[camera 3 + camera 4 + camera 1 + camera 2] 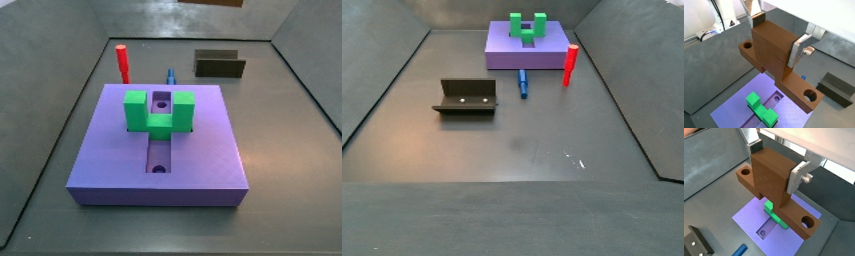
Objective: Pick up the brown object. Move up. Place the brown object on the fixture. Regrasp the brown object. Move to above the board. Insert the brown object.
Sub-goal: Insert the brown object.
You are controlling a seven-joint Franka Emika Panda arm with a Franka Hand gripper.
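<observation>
below my wrist lies the board [160, 150], a purple slab with a lengthwise slot, carrying a green u-shaped block [158, 111] on top. the fixture [466, 96] stands on the floor well apart from the board. a red peg [569, 64] stands upright just beside the board, with a small blue piece [524, 84] lying near it. my fingers [799, 175] are closed on the brown object [774, 185], held high above the board in both wrist views; a round hole shows near each end.
</observation>
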